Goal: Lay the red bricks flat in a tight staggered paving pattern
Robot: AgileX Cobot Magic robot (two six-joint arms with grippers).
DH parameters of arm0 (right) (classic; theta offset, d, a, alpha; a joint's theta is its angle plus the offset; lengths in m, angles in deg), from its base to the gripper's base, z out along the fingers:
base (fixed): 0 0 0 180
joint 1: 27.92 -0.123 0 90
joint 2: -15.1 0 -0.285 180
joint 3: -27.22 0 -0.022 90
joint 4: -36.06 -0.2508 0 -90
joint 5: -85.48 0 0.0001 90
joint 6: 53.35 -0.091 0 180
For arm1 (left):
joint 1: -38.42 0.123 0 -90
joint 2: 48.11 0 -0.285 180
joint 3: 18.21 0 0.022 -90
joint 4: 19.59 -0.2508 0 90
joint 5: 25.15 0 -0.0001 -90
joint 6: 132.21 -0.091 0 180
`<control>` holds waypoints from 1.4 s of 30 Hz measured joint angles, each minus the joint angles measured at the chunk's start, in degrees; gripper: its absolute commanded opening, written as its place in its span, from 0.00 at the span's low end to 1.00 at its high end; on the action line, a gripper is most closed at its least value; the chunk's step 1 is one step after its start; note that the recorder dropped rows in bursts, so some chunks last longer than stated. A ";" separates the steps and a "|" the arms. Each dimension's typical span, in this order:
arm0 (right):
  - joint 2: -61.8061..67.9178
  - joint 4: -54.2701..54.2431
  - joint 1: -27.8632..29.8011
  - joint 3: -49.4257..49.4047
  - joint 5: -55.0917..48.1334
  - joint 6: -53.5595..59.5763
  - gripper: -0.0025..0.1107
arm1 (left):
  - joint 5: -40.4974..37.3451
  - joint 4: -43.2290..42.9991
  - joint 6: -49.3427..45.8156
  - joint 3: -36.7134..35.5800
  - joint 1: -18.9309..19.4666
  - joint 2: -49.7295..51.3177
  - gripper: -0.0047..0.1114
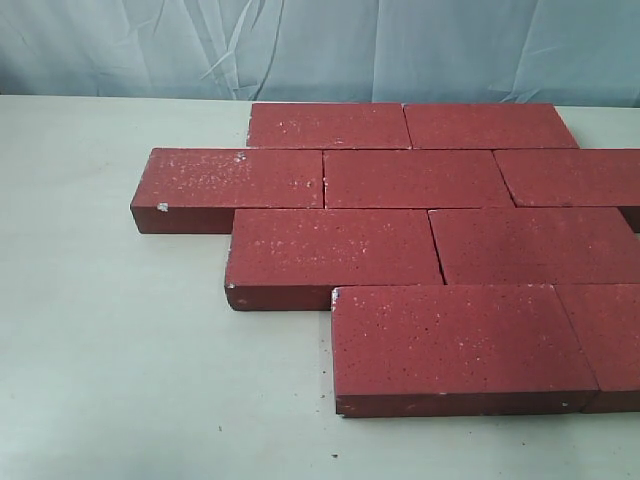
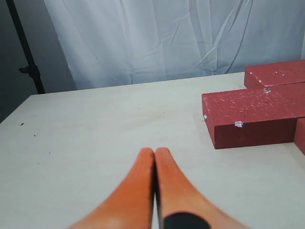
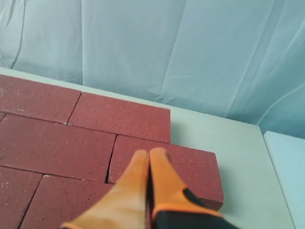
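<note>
left gripper (image 2: pixel 155 155): fingers together, empty, above bare table (image 1: pixel 100 350) left of the paving. red bricks (image 1: pixel 418 178): flat, four touching rows, centre to right, each offset so joints stagger. right gripper (image 3: pixel 148 155): fingers together, empty, over right-hand bricks, held high above them.

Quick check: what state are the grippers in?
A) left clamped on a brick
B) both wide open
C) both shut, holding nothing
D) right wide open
C: the left gripper has its tips pressed together over the table, the right gripper likewise over the red bricks, nothing between them.
</note>
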 measured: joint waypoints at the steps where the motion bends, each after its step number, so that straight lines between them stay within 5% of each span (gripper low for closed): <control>1: -1.11 0.00 0.26 -0.22 0.35 0.00 0.01 | -0.10 0.00 0.00 0.00 0.00 0.00 0.04; 14: -17.38 -0.43 1.25 -19.73 16.94 -0.16 0.01 | -0.10 0.00 0.00 0.00 0.00 0.00 0.04; 24: -29.63 -0.55 1.25 -29.27 18.01 -3.54 0.01 | -0.10 0.00 0.00 0.00 0.00 0.00 0.04; 42: -32.30 -1.37 1.25 -34.10 18.41 -9.47 0.01 | -0.10 0.00 0.00 0.00 0.00 0.00 0.04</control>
